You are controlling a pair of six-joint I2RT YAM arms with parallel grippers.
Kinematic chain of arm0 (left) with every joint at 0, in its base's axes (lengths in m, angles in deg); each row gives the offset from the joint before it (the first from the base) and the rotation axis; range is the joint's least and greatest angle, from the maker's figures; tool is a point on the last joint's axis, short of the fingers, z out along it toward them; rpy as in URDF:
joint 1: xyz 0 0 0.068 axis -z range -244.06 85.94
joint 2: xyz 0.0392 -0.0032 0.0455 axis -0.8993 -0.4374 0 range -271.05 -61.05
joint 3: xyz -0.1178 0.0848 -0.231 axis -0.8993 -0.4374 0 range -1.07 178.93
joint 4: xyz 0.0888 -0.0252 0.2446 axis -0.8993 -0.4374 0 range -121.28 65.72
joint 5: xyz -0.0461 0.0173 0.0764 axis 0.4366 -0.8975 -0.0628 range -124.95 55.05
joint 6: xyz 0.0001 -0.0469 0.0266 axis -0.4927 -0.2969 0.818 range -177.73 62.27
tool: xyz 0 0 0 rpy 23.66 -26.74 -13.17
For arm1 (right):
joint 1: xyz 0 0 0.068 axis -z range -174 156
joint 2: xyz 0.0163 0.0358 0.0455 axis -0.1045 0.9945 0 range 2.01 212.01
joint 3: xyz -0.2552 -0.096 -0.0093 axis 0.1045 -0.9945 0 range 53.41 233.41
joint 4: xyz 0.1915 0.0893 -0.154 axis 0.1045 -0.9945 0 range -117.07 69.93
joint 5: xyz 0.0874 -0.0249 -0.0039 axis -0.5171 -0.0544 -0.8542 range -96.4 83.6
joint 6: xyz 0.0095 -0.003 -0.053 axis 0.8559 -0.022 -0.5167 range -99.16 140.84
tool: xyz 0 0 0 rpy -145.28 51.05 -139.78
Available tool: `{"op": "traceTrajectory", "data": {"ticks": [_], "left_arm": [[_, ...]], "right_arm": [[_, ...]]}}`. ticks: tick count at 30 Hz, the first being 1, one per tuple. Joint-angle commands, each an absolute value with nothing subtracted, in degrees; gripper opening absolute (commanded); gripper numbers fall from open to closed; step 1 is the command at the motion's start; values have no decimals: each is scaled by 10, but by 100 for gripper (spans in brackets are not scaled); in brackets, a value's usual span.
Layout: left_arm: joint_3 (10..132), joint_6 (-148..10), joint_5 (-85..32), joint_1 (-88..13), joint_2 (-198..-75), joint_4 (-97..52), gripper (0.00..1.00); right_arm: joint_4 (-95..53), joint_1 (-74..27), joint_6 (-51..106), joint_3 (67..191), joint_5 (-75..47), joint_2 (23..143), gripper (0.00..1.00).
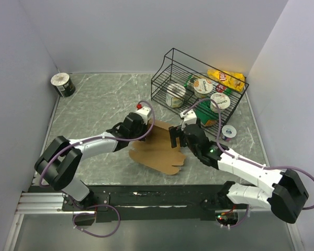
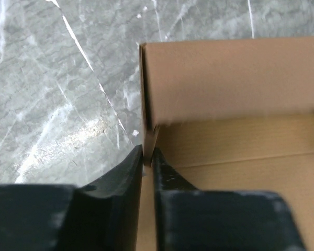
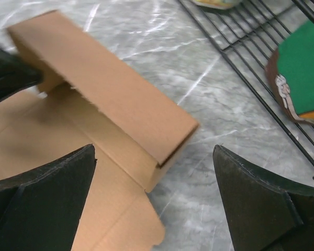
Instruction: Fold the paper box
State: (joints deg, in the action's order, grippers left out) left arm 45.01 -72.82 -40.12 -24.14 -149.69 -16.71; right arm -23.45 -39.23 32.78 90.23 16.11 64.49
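Paper box [image 1: 158, 150] is lying mid-counter [image 1: 94, 104], part folded, long wall standing along its 12 o'clock side; left pincer [image 2: 148, 157] is clenching that wall's 11 o'clock corner, right pincer [image 3: 154, 154] is hanging released over the 2 o'clock end; best gripping there and squaring along the crease, left steadying

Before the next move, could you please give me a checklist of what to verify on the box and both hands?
1. Left hand pinching the edge of the paper box: ok.
2. Right hand open, gripping nothing: ok.
3. Raised wall standing upright: ok.
4. Near flaps folded up: not ok, lying flat.
5. Right hand's clearance from the wire basket: cannot tell, looks close.
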Motion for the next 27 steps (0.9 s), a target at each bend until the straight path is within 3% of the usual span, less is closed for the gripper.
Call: {"op": "traceTrajectory", "data": {"ticks": [1, 7, 15, 19, 27], "left_arm": [[491, -700, -367, -247, -1471, -241, 25], [514, -704, -354, -252, -1443, -280, 52], [497, -704, -333, -258, -1408, -275, 59], [429, -691, -285, -278, -1385, -210, 76], [304, -696, -148, -338, -1341, -58, 92]], "right_arm": [[-299, -394, 296, 970, 97, 644, 100], [-360, -378, 290, 1052, 35, 713, 100], [-327, -342, 253, 1045, -44, 735, 100], [-317, -343, 214, 1040, -84, 733, 100], [-292, -343, 126, 1032, -24, 758, 100]]}}
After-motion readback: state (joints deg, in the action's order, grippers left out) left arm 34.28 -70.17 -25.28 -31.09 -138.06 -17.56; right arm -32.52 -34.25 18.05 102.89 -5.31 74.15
